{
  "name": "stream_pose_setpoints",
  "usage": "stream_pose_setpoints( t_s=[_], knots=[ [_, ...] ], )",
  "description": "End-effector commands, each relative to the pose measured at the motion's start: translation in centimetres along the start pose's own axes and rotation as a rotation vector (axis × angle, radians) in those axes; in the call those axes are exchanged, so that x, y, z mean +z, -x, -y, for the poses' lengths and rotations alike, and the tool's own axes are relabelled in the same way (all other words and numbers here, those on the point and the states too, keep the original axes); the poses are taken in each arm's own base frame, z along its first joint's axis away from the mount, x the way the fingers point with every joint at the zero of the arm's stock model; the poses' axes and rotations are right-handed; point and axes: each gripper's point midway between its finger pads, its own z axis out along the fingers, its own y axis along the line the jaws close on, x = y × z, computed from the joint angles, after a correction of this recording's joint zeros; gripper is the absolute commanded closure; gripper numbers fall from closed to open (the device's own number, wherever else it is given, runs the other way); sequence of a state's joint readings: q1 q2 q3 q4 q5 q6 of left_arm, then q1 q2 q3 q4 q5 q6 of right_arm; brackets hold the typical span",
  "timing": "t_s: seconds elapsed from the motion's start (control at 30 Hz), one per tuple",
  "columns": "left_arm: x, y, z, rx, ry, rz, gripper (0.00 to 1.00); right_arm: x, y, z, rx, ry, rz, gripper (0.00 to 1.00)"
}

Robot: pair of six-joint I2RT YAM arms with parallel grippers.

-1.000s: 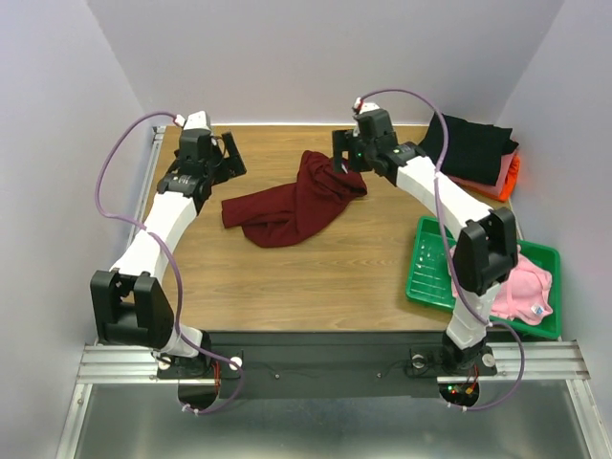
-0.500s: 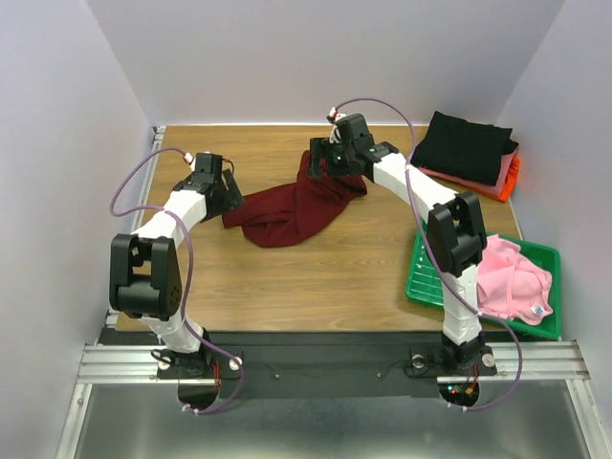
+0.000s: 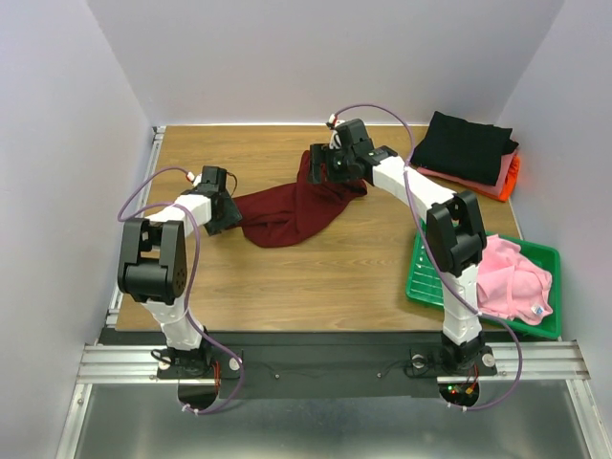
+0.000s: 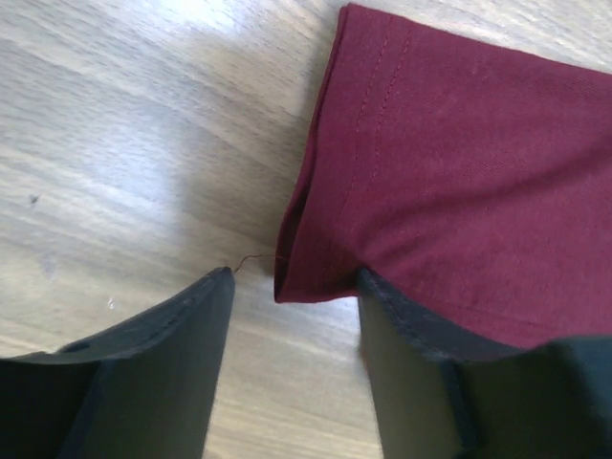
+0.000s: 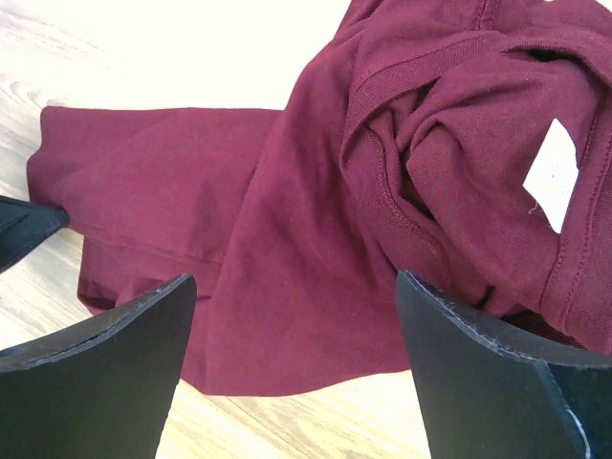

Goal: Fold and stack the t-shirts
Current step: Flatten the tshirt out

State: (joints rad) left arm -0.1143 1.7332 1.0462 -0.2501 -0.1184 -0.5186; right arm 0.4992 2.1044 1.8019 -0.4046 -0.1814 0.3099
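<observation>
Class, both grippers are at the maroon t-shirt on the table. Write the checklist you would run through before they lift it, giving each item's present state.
1. Left gripper straddles the maroon t-shirt's hem corner: ok.
2. Left jaws closed on that corner: not ok, a gap shows.
3. Right gripper above the bunched collar end: ok.
4. Right jaws gripping cloth: not ok, wide open.
5. Shirt spread flat: not ok, far end crumpled.
6. Folded stack and pink t-shirt apart from it: ok.
</observation>
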Motion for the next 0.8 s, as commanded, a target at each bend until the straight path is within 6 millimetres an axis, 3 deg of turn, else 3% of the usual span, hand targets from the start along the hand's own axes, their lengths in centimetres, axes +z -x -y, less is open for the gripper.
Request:
stream_pose_setpoints(
  t_s=[0.0, 0.2, 0.37, 0.43, 0.47, 0.63, 0.67, 0.77],
  knots=[
    [-0.1, 1.1, 0.6, -0.033, -0.020, 0.038, 0.42, -1.5, 2.1, -1.5, -0.025, 0.036, 0.069, 0.10],
    [-0.3, 0.9, 0.5, -0.030, -0.021, 0.034, 0.63, -1.4, 1.5, -1.0, -0.025, 0.017, 0.060, 0.10],
    [-1.3, 1.2, 0.2, -0.032, -0.018, 0.051, 0.65, -1.2, 1.5, -0.9, -0.026, 0.013, 0.059, 0.10],
    [-1.4, 1.3, 0.1, -0.032, -0.017, 0.054, 0.81, -1.0, 1.8, -1.0, -0.027, 0.016, 0.064, 0.10],
    [-1.6, 1.4, 0.2, -0.032, -0.020, 0.056, 0.83, -0.6, 1.7, -0.9, -0.025, 0.012, 0.061, 0.10],
    [-2.5, 1.9, 0.3, -0.036, -0.032, 0.066, 0.84, 0.7, 3.2, -1.2, -0.039, 0.028, 0.084, 0.10],
    [-2.7, 1.8, 0.3, -0.036, -0.033, 0.065, 0.84, 0.5, 4.5, -1.9, -0.047, 0.042, 0.112, 0.10],
    [-3.2, 2.1, 0.3, -0.038, -0.038, 0.076, 0.84, 2.0, 4.6, -1.9, -0.056, 0.057, 0.107, 0.10]
  ],
)
